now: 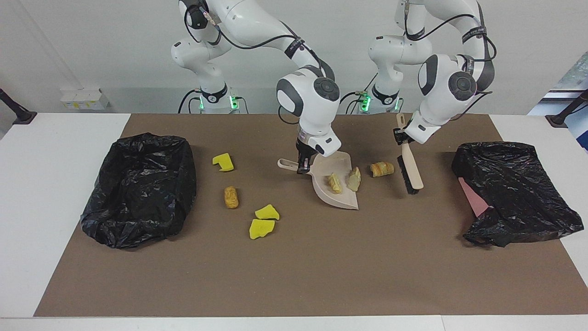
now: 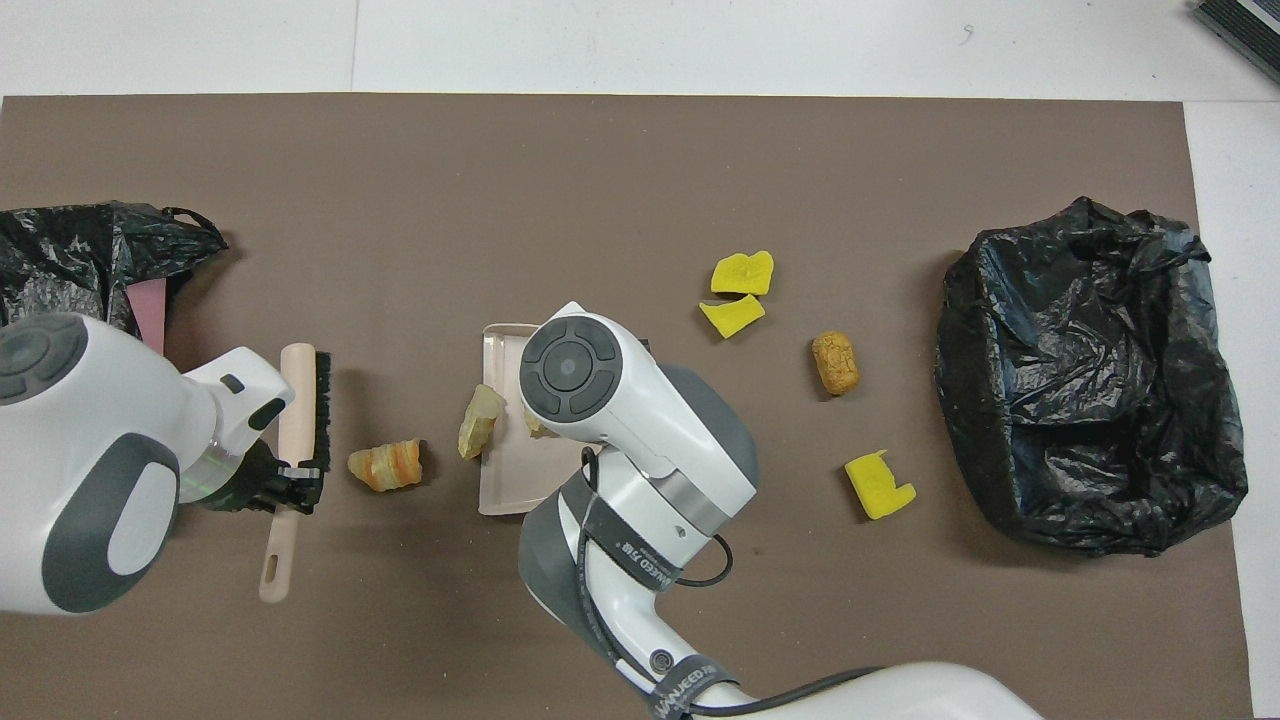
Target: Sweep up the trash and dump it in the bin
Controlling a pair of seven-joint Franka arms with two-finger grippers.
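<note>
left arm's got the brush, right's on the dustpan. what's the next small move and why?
Probably bring the brush down beside the bread lump on the mat and sweep it toward the dustpan. The left gripper grips the brush handle with the bristles facing that lump; the lump lies between brush and dustpan, just outside the pan's mouth. The right gripper holds the dustpan handle; two lumps sit in the pan.

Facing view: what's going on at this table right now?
Two arms are sweeping scraps. The right tool is shut on the dustpan handle, the pan resting on the mat with two bread-like lumps in it. The left tool is shut on the brush, beside a third lump that lies on the mat between brush and pan. Three yellow sponge chunks and a brown nugget lie unswept toward the bag-lined bin.
</note>
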